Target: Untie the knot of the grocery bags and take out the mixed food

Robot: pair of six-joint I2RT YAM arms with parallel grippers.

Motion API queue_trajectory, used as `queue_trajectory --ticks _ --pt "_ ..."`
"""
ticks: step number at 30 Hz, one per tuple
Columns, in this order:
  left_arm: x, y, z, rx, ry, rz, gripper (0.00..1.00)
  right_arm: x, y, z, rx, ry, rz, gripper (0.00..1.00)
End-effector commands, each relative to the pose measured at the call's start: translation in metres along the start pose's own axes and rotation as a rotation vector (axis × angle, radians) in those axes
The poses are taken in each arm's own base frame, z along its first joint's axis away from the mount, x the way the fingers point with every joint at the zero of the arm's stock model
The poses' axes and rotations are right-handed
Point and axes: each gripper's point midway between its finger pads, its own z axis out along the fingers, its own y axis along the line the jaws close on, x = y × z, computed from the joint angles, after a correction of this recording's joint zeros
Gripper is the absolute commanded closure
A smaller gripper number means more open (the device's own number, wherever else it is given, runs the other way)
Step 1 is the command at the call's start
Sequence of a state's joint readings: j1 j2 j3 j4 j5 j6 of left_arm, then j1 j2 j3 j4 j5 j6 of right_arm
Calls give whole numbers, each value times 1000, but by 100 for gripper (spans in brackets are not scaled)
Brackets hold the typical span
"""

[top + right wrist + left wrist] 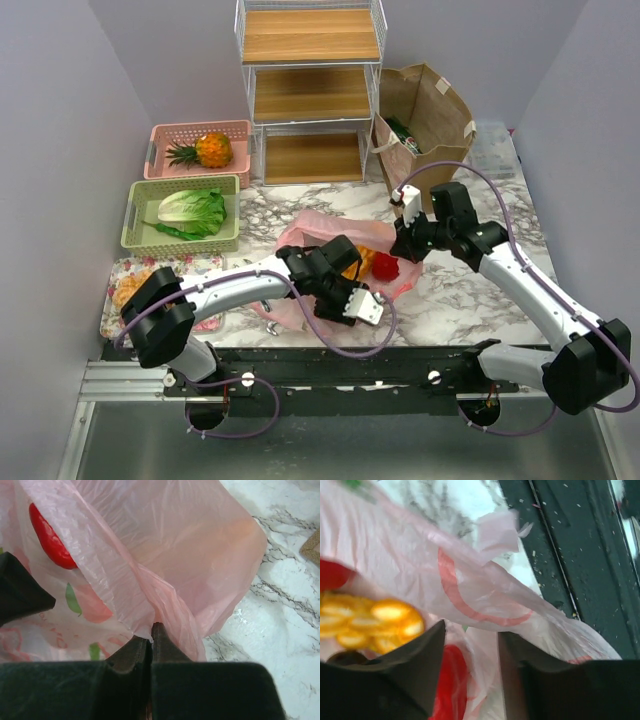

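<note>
The pink plastic bag lies crumpled mid-table with its mouth loose; I see no knot. Orange pieces and a red round vegetable show in it. My left gripper is open at the bag's near side. In the left wrist view bag film lies between the fingers, beside the orange pieces and red food. My right gripper is shut on the bag's right edge; the right wrist view shows the film pinched. The brown paper bag stands at the back right.
Lettuce lies in a green basket, a pineapple in a pink basket. A patterned tray holds tan food at the left. A wire shelf stands at the back. The dark table rail runs close by.
</note>
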State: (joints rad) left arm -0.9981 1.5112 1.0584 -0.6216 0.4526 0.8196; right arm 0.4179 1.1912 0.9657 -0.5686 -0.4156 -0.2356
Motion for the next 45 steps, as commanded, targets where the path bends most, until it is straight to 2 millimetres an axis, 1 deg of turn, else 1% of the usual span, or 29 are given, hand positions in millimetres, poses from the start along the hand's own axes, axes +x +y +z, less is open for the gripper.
queue_trajectory --ticks 1,3,4,6,8,9,10,11,13,16,19,27,32,35,36,37,39,41,45 --pt "3 -26 21 114 7 76 43 10 1 3 -7 17 -9 99" --pt "1 -12 21 50 10 20 37 17 5 2 -32 33 -28 99" --pt "-2 -3 17 14 0 -7 36 21 9 1 -49 39 -33 99" --pt "-17 21 -3 -71 -70 -74 35 28 14 1 -77 51 -43 99" --pt "-29 44 -29 -158 -143 -135 35 32 17 0 -89 55 -53 99" --pt "-31 52 -39 -190 -165 -149 35 32 16 0 -87 51 -57 99" --pt "-30 58 -48 -215 -172 -141 36 34 16 1 -87 51 -59 99" --pt "-25 62 -53 -232 -156 -115 37 33 16 1 -87 46 -59 99" --pt "-9 65 -57 -246 -87 -51 39 31 16 2 -88 41 -53 99" --pt "25 65 -51 -236 51 14 42 29 16 1 -86 30 -55 99" --pt "49 67 -43 -223 141 11 42 27 15 1 -77 29 -56 99" --pt "80 51 -24 -148 230 -29 28 26 10 0 -55 34 -68 99" --pt "109 42 -9 -108 320 -61 24 20 6 0 -44 34 -77 99" --pt "113 30 -8 -57 327 -71 21 19 4 1 -36 38 -82 99" --pt "107 26 -11 -43 308 -73 7 19 4 1 -35 40 -84 99" --pt "101 24 -14 -37 285 -80 3 19 3 1 -35 41 -85 99" --pt "90 20 -22 -37 252 -92 3 18 3 1 -32 41 -88 99" --pt "83 17 -28 -33 241 -112 4 18 2 1 -30 40 -89 99" --pt "85 5 -35 -10 257 -147 7 17 1 2 -27 43 -90 99"
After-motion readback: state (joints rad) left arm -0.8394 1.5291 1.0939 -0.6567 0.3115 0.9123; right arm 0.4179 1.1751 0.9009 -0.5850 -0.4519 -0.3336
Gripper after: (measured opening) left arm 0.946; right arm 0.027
